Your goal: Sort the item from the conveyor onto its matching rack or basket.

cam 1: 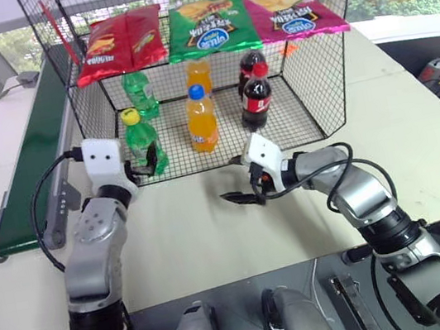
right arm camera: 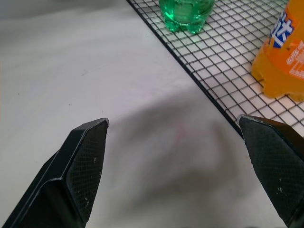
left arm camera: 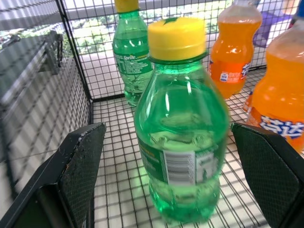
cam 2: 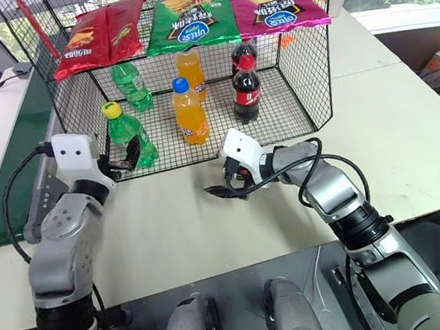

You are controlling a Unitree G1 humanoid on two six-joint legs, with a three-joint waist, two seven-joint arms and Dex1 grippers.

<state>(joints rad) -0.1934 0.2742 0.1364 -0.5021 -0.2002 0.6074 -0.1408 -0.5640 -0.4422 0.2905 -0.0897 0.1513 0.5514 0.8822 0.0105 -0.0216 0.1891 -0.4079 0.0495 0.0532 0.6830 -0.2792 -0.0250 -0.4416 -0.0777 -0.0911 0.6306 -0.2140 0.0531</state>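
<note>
Green bottle (left arm camera: 183, 128) stands upright on the cage (cam 1: 225, 143) floor, front-left corner, beside a 2nd green one. Left hand (cam 1: 142, 162) fingers spread wide either side of it, not touching. Right hand (cam 1: 240, 185) spread, empty, over the table (cam 1: 205, 226). Bottle looks light, smooth, squeezable plastic; best gripped mid-body under the shoulder. Conveyor (cam 1: 30, 157) left of cage.

Orange bottle (left arm camera: 280, 95) cut by frame edge; rear green bottle (left arm camera: 130, 57) cap cropped.
</note>
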